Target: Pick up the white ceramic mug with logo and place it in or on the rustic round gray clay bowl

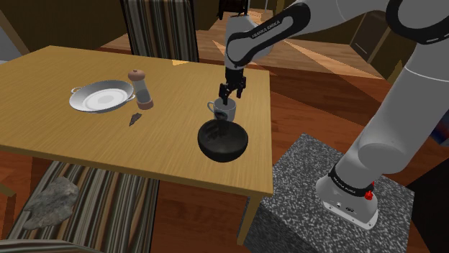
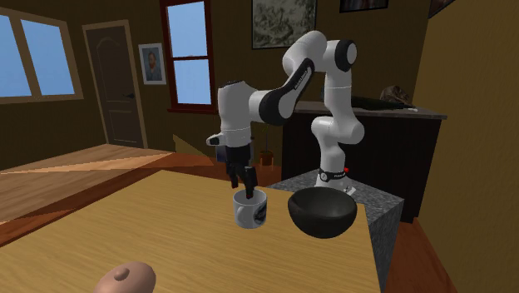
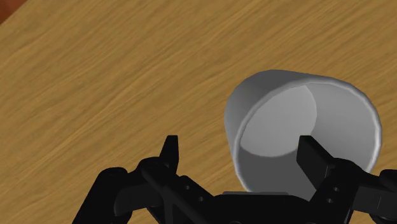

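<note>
White mug point(image 1: 221, 110) with a dark logo stands upright on the wooden surface point(image 1: 57, 122), just beside the dark round bowl point(image 1: 223, 140), on the bowl's far side in the shoulder view. The black tool point(image 1: 230, 97) hangs directly above the mug, pointing down at its rim. In the wrist view the fingers are apart: one over the mug's opening, the other outside its wall; contact can't be told. Grinder point(image 1: 140, 88) and pale dish point(image 1: 102, 97) sit well apart, toward the shoulder view's left.
</note>
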